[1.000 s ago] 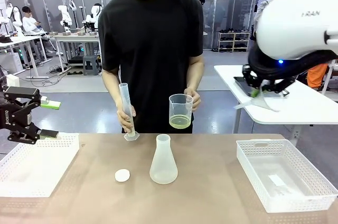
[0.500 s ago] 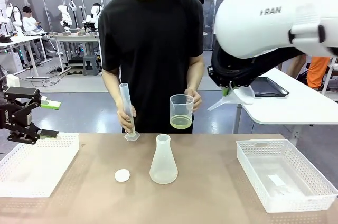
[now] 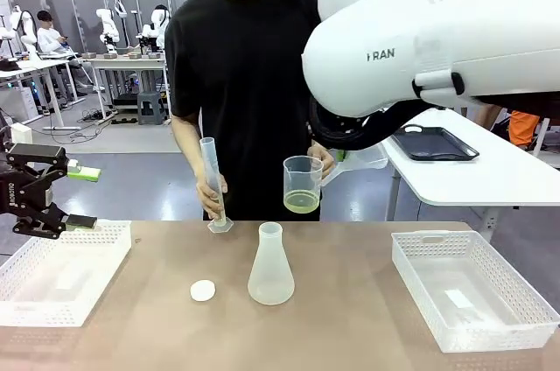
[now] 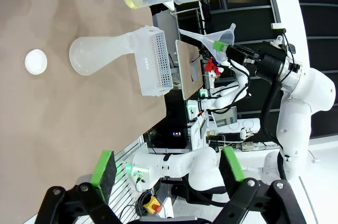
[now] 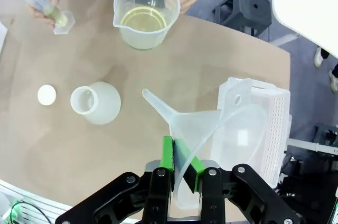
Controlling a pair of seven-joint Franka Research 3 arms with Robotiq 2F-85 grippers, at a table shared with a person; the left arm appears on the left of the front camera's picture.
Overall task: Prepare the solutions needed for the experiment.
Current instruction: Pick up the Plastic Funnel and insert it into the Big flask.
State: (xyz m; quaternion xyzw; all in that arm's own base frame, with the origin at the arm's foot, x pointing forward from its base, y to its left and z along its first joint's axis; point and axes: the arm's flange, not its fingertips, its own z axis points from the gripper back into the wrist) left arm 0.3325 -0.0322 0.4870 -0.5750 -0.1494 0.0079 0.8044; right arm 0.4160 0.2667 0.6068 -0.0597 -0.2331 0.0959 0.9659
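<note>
Yellow-green solution [image 3: 301, 204] sits in a beaker [image 3: 301, 177] that the person [image 3: 249, 65] holds above the bench [image 3: 350, 301]. Right jaws pinch the funnel [image 5: 211, 129] rim; left jaws stand spread. Step in hand, by judgement: funnel delivery. Next move: seat the spout in the flask [image 3: 270, 270] neck.

A laboratory, judging by the flask [image 3: 270, 266], beaker [image 3: 302, 185] and measuring cylinder [image 3: 213, 183].
</note>
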